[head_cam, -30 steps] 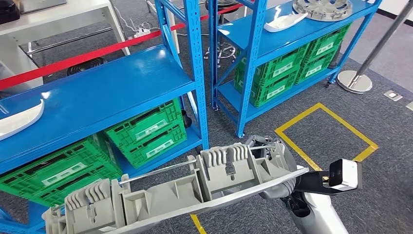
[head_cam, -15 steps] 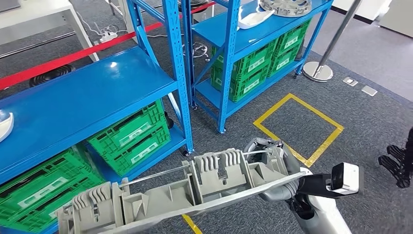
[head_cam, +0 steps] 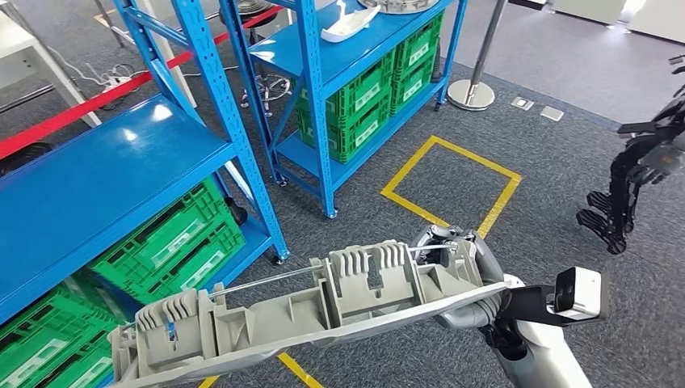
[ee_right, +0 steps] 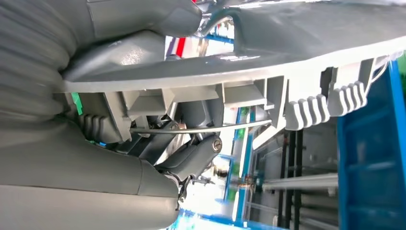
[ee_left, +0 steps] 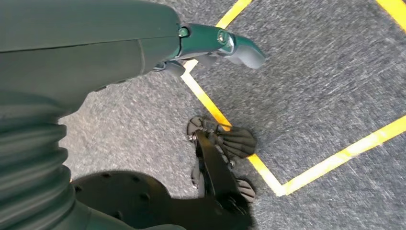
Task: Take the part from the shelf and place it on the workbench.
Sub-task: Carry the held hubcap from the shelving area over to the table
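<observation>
The whole view has swung: the blue steel shelf racks (head_cam: 202,105) that filled the head view a second ago have slid off toward ten o'clock, and grey carpet with a yellow taped floor square (head_cam: 452,182) now lies between two and three o'clock. That is the robot turning, not the things moving. The long grey ribbed plastic part (head_cam: 323,303) sits just as it did before, stretched across from eight o'clock to four o'clock, clear of the shelf. The right hand (head_cam: 456,271) grips its end at four o'clock; in the right wrist view the thumb (ee_right: 143,19) lies over the part's smooth face. The left hand (ee_left: 210,45) hangs over the floor, fingers loosely curled, holding nothing. I'd judge the pick finished and the carry under way; no workbench has come up yet. A second dark robot (head_cam: 638,174) stands at three o'clock.
</observation>
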